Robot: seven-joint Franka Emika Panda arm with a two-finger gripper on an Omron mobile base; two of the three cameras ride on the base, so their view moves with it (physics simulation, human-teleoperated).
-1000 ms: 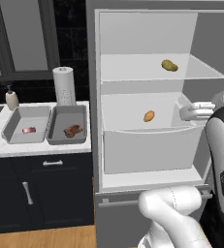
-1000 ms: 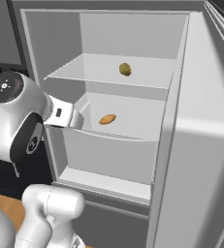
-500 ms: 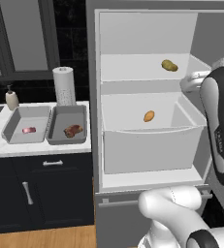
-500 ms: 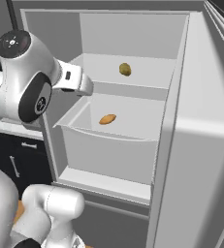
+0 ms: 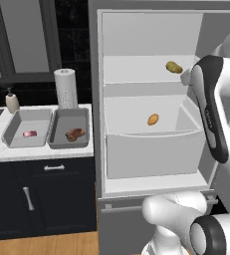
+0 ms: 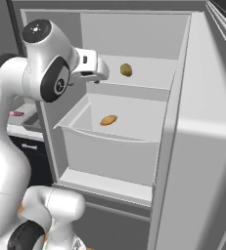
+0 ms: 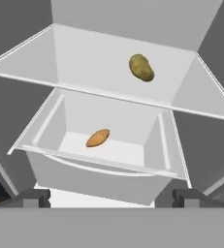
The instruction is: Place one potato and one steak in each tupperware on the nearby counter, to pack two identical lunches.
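My fingers [image 7: 111, 197] are spread wide, empty, facing the fridge [image 7: 123, 19]; potato [image 7: 141, 67] ahead on the shelf [image 7: 74, 63], another [image 7: 98, 138] apparently nearer, in the drawer [image 7: 108, 172].

two potatoes [image 5: 173, 67] [image 5: 153, 119], two tupperware trays [image 5: 28, 128] [image 5: 69, 128], two steaks [image 5: 30, 133] [image 5: 75, 134], one paper towel roll [image 5: 66, 88], one soap bottle [image 5: 12, 102]

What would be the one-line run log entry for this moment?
end effector: open, empty, facing fridge | potatoes: one on shelf, one in drawer | steaks: one in each container on counter | stage: approaching potato
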